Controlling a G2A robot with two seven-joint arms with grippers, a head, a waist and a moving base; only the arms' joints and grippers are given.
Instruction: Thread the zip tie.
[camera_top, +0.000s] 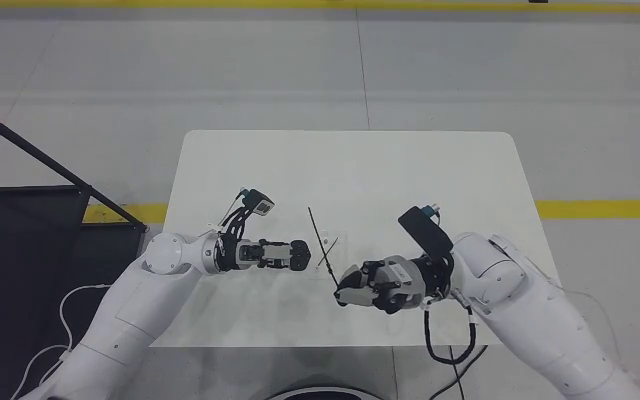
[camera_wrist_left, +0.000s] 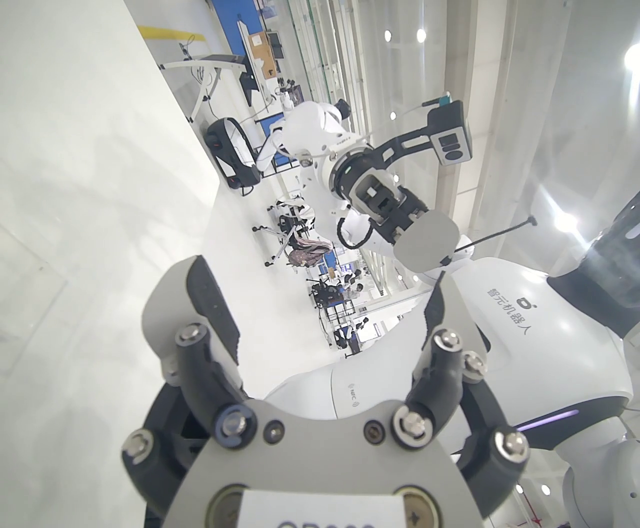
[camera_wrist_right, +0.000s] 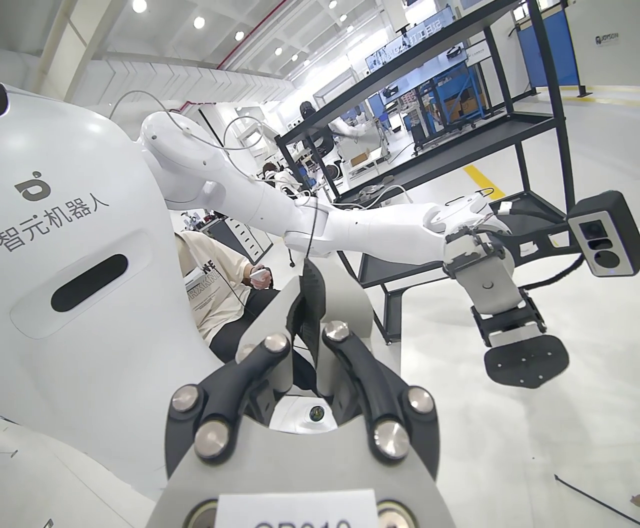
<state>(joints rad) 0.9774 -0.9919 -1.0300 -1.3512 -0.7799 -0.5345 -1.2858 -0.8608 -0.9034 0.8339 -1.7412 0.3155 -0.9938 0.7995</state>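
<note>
Right claw (camera_top: 343, 289) — tight on zip tie (camera_top: 321, 240)

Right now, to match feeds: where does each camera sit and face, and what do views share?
Top view: overhead, looking down at the table; left gripper and right gripper show, right holding the zip tie.
Left wrist view: on that wrist, looking past the open left gripper at the right gripper.
Right wrist view: on that wrist, looking past its shut gripper at the left gripper.
Shared: the zip tie, in top and left wrist views.
</note>
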